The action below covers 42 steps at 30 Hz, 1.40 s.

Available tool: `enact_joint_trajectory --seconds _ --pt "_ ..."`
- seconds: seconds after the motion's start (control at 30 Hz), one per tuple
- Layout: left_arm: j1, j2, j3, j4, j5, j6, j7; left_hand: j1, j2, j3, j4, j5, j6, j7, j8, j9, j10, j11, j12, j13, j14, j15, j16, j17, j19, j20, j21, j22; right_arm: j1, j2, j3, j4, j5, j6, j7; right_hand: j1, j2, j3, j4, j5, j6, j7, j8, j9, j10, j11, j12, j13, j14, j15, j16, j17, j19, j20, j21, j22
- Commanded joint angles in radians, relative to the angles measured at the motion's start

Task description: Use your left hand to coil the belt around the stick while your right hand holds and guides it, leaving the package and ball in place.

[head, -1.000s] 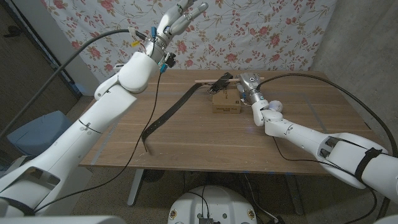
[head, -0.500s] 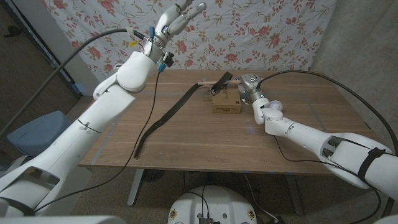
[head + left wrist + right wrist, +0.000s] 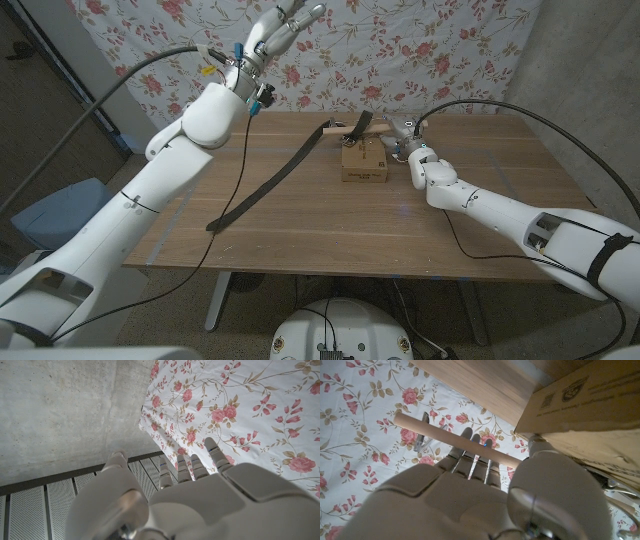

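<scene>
Wooden table (image 3: 300, 215): right hand (image 3: 400, 134) opening, releasing stick (image 3: 340, 131) by belt (image 3: 270, 183); left hand (image 3: 285, 25) raised, fingers apart, empty.

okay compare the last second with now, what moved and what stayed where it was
The right hand moved down a little and shifted toward the table's far edge. That drew the belt along: its loose tail slid across the table away from the near edge and straightened out. The left hand stayed raised in front of the floral cloth, holding nothing. The package did not move.
</scene>
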Motion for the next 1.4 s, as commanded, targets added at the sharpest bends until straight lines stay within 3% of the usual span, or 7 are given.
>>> enact_joint_trajectory --seconds 0.03,0.23,0.6,0.93,1.07,1.23,1.4 --pt "0.008 0.005 -0.019 0.036 -0.04 -0.064 -0.022 0.013 0.002 0.005 -0.009 0.006 0.003 0.004 0.003 -0.001 -0.007 0.002 0.009 -0.002 -0.008 0.0 0.006 0.001 0.0 0.0 -0.002 0.006 0.029 -0.085 -0.047 -0.185 -0.103 -0.117 0.229 0.037 -0.02 -0.012 -0.012 0.022 -0.055 -0.006 0.0 -0.006 -0.112 -0.018 -0.029 0.004 -0.05 -0.117 -0.004 -0.009 -0.009 -0.016 -0.022 0.005" --pt "0.012 0.01 -0.026 0.047 -0.048 -0.081 -0.029 0.015 0.002 0.005 -0.014 0.006 0.001 0.002 0.003 -0.001 -0.008 0.001 0.01 -0.007 -0.008 -0.001 0.006 0.001 0.001 0.001 -0.005 0.006 0.031 -0.114 -0.061 -0.263 -0.18 -0.164 0.331 0.08 -0.011 -0.027 -0.028 0.047 -0.198 -0.032 -0.007 -0.024 -0.189 -0.028 -0.063 -0.007 -0.129 -0.102 -0.01 -0.029 -0.038 -0.025 -0.068 0.005" --pt "0.036 0.024 -0.051 0.047 -0.067 -0.102 -0.032 0.018 0.001 0.006 -0.021 0.006 -0.001 0.003 0.003 -0.001 -0.008 0.001 0.011 -0.014 -0.007 0.0 0.007 0.0 0.002 0.002 -0.011 0.007 0.032 -0.153 -0.069 -0.382 -0.34 -0.21 0.54 0.113 -0.029 -0.071 -0.045 0.071 -0.287 -0.06 -0.001 -0.033 -0.324 -0.036 -0.08 -0.023 -0.282 -0.094 -0.023 -0.066 -0.122 -0.028 -0.142 0.006" --pt "0.053 0.036 -0.068 0.047 -0.079 -0.115 -0.038 0.018 0.001 0.006 -0.026 0.005 -0.006 -0.001 0.002 0.0 -0.011 0.003 0.011 -0.019 -0.008 0.0 0.007 0.0 0.003 0.003 -0.016 0.007 -0.014 -0.164 -0.015 -0.451 -0.414 -0.204 0.561 0.107 -0.012 -0.109 -0.035 0.087 -0.341 -0.081 0.002 -0.035 -0.405 -0.028 -0.077 -0.043 -0.375 -0.072 -0.02 -0.103 -0.197 0.038 -0.209 0.003" --pt "0.058 0.038 -0.072 0.05 -0.085 -0.12 -0.04 0.018 0.001 0.006 -0.028 0.005 -0.006 -0.001 0.002 0.0 -0.011 0.006 0.011 -0.021 -0.008 0.0 0.007 0.0 0.003 0.004 -0.018 0.007 -0.028 -0.157 0.008 -0.461 -0.431 -0.205 0.574 0.105 -0.002 -0.131 -0.03 0.095 -0.398 -0.087 -0.002 -0.035 -0.46 -0.021 -0.078 -0.055 -0.406 -0.05 -0.015 -0.129 -0.214 0.12 -0.241 0.002" --pt "0.065 0.039 -0.079 0.052 -0.088 -0.128 -0.038 0.018 0.001 0.005 -0.03 0.005 -0.008 -0.002 0.002 0.0 -0.011 0.002 0.012 -0.023 -0.008 0.001 0.007 0.0 0.003 0.004 -0.02 0.007 -0.046 -0.155 0.034 -0.466 -0.44 -0.19 0.56 0.112 0.019 -0.161 -0.024 0.108 -0.518 -0.112 -0.006 -0.035 -0.571 -0.01 -0.08 -0.074 -0.467 -0.022 -0.014 -0.166 -0.235 0.186 -0.296 0.002" --pt "0.066 0.044 -0.081 0.049 -0.086 -0.125 -0.04 0.017 0.001 0.005 -0.031 0.005 -0.008 -0.003 0.002 0.0 -0.012 0.004 0.012 -0.025 -0.008 0.0 0.007 0.0 0.005 0.005 -0.022 0.008 -0.062 -0.154 0.07 -0.477 -0.414 -0.171 0.559 0.108 0.03 -0.177 -0.017 0.113 -0.561 -0.117 -0.001 -0.035 -0.6 0.001 -0.073 -0.083 -0.477 -0.001 -0.006 -0.182 -0.233 0.238 -0.32 0.001"
